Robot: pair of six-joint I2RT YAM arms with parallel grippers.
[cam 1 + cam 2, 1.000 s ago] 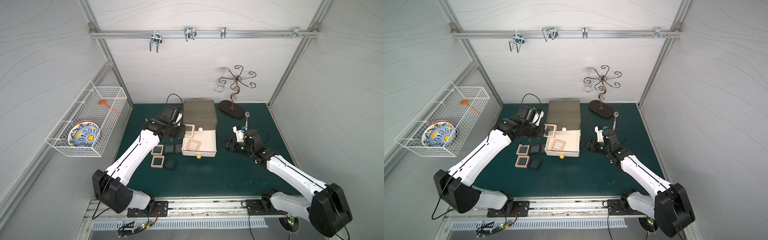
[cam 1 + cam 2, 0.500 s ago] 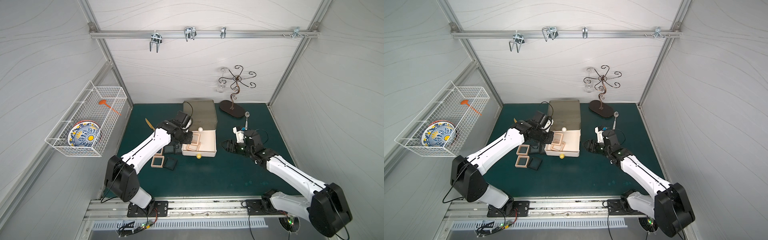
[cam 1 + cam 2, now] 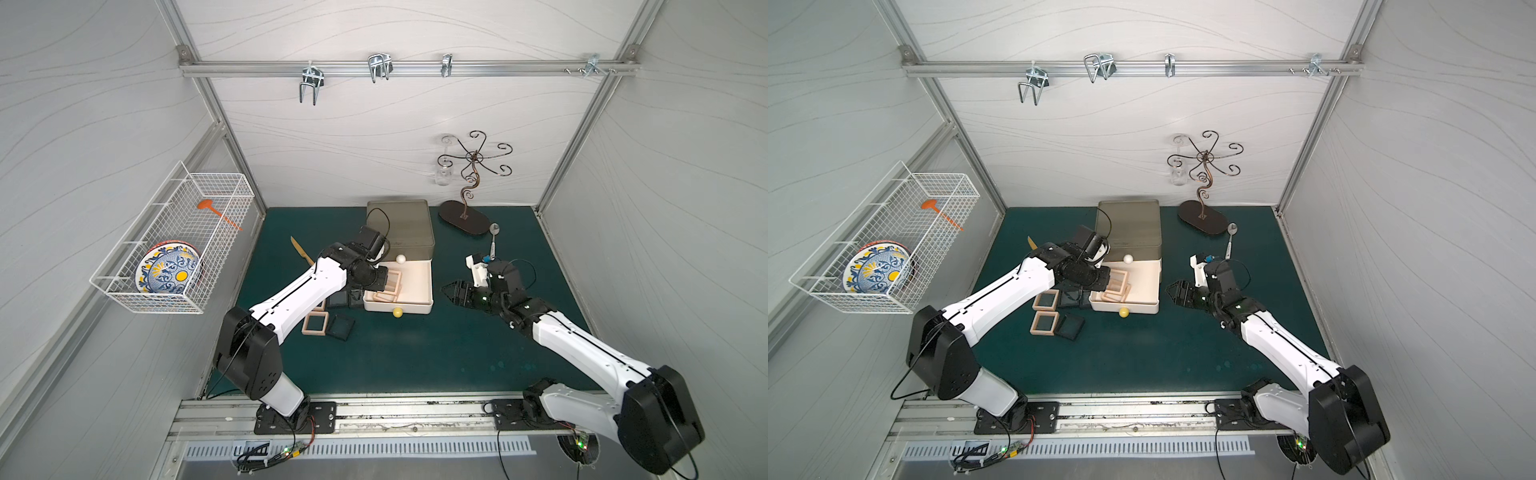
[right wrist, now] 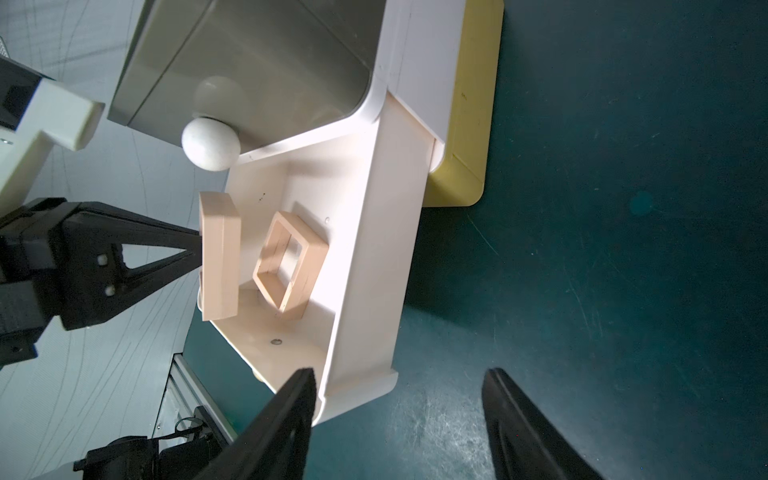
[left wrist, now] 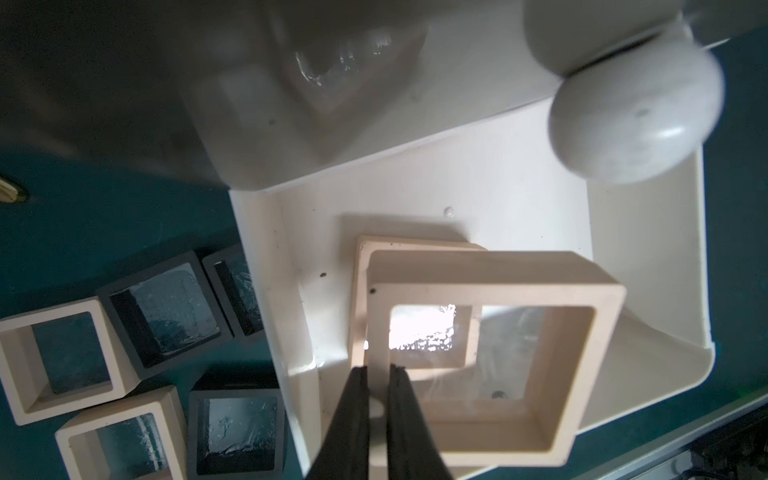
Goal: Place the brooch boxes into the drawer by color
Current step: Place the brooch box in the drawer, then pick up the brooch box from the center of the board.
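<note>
The left wrist view shows plainly the left fingers (image 5: 353, 419) pinching one frame wall of a beige brooch box (image 5: 490, 278), clear window glinting, above the pulled-out white drawer (image 5: 498, 195); the right wrist view shows that box held flat, a second beige box (image 4: 313, 270) leaning inside, and the right fingers (image 4: 286, 415) spread, empty; in both top views the chest (image 3: 399, 224) stands at the worktop's (image 3: 415, 353) back edge, black boxes (image 3: 339, 327) toward its left edge.

A spoon (image 3: 493, 240) lay just beside the base of the curly metal stand (image 3: 464, 221). A glass (image 3: 444, 176) hung from it. Well apart from it, a wire basket (image 3: 217, 200) held a patterned plate (image 3: 168, 272).
</note>
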